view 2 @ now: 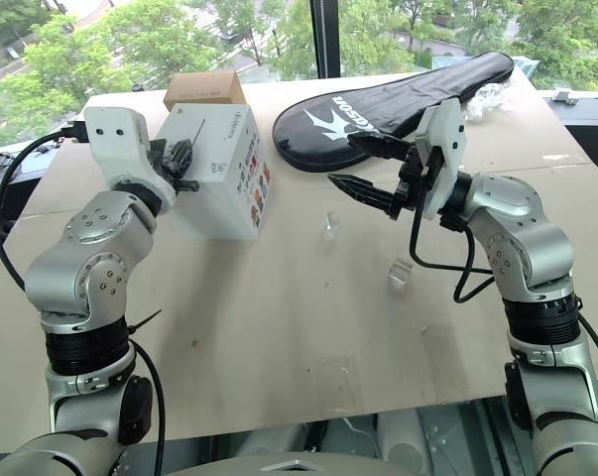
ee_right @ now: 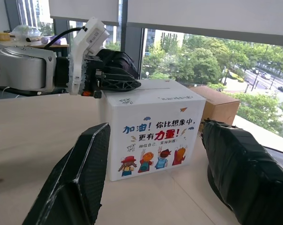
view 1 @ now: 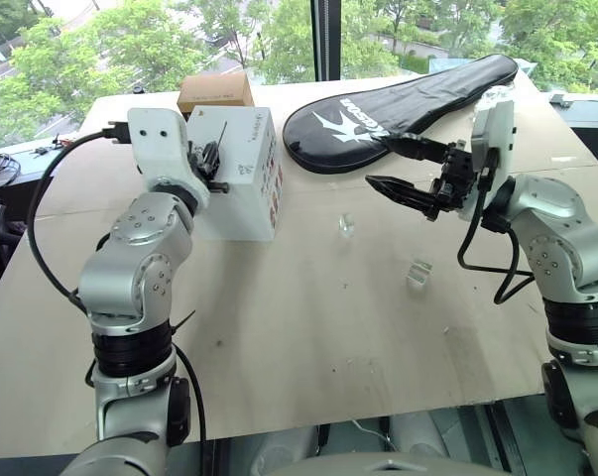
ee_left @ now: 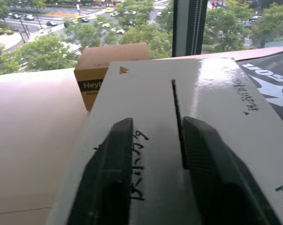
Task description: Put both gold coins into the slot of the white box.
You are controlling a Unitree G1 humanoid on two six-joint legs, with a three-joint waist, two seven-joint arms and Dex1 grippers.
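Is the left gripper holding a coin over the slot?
No. The left gripper is open and empty above the slot.

The white box (ee_right: pixel 150 136) has a dark slot (ee_left: pixel 178 119), dark handwriting on top, and red-and-black print with colourful cartoon figures on one side. Behind it sits a brown cardboard box (view 1: pixel 215 91); the racket cover (view 1: pixel 408 109) is black with white lettering.

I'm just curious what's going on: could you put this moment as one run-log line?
left end effector: open over white box slot | right end effector: open, empty, above table | two clear pieces on table
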